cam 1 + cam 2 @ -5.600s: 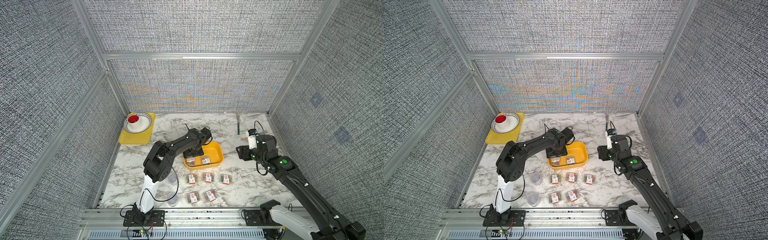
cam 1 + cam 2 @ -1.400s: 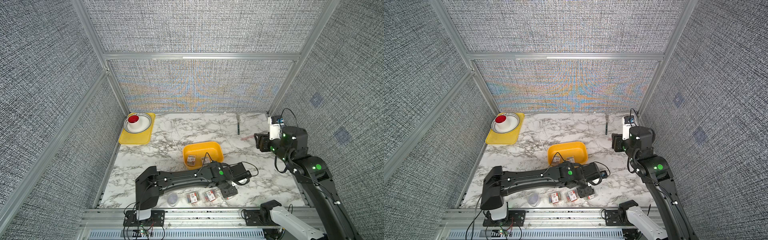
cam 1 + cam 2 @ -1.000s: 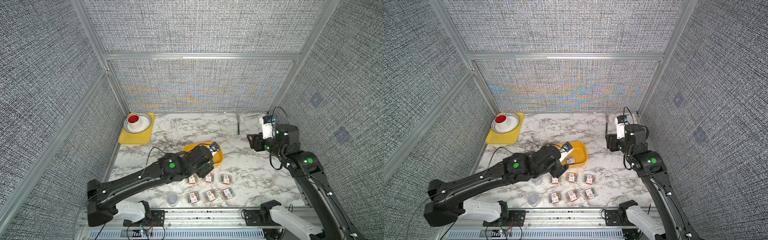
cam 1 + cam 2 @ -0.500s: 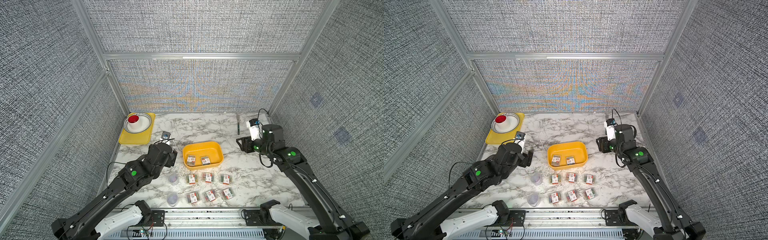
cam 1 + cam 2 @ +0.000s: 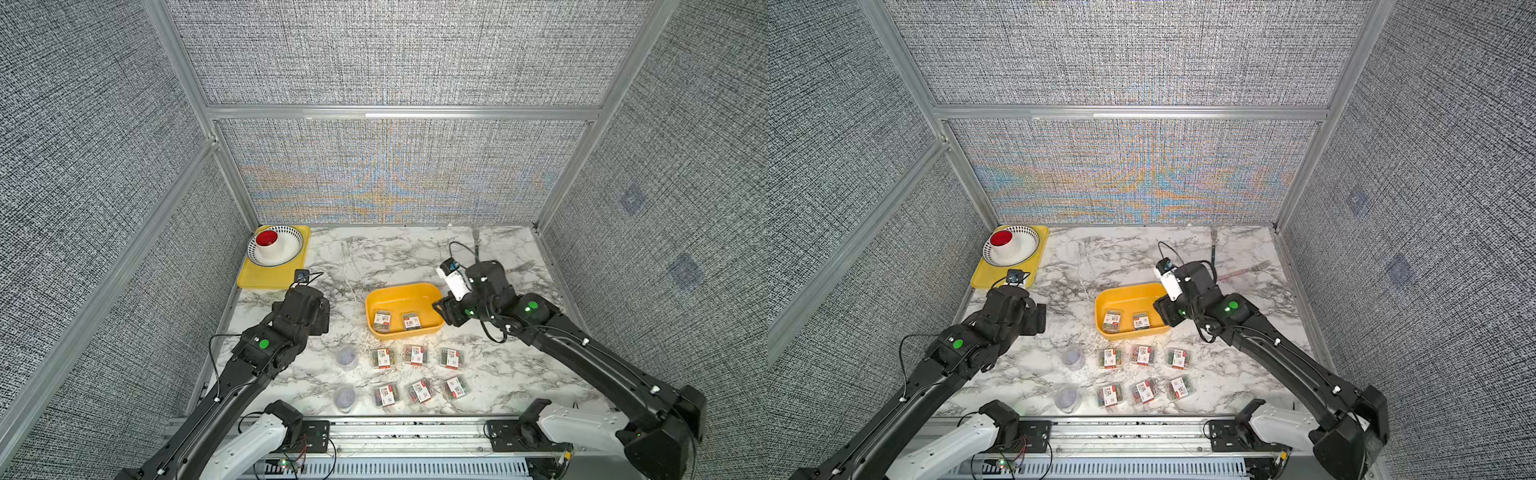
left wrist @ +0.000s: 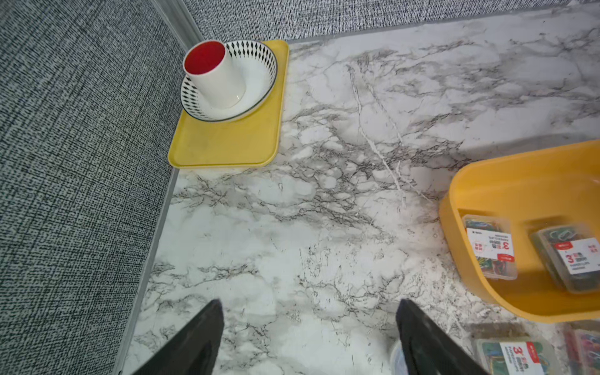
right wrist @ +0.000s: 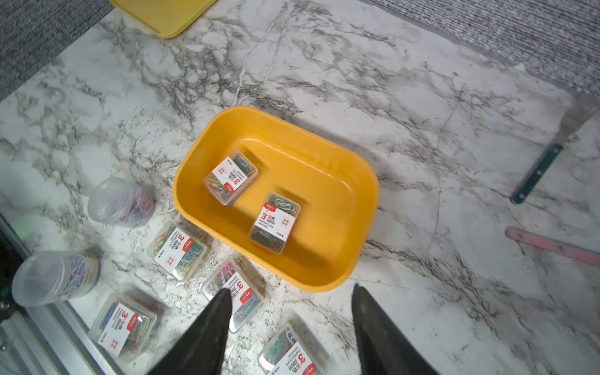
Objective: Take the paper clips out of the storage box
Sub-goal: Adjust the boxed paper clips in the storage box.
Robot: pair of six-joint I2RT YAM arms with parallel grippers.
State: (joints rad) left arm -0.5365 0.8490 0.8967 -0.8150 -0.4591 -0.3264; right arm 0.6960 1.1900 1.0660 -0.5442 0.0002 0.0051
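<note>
storage box (image 5: 1128,296): holds two paper clips (image 5: 1112,321) packs | table (image 5: 1121,257): eight more

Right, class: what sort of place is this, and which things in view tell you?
Probably a robot test cell: grey panel walls, aluminium framing, left arm and right arm on a rail, the storage box of paper clips on a marble-look table.

Tray: I see a flat yellow tray (image 6: 227,143) in the desk's (image 6: 324,227) far left corner.
Bowl: white bowl (image 6: 256,65) with black diamonds — on the tray.
Cup: white cup (image 6: 214,78), red inside, upright in the bowl.
Utensils: teal-handled utensil (image 7: 535,175) and pink-handled utensil (image 7: 552,246) — lying apart.
</note>
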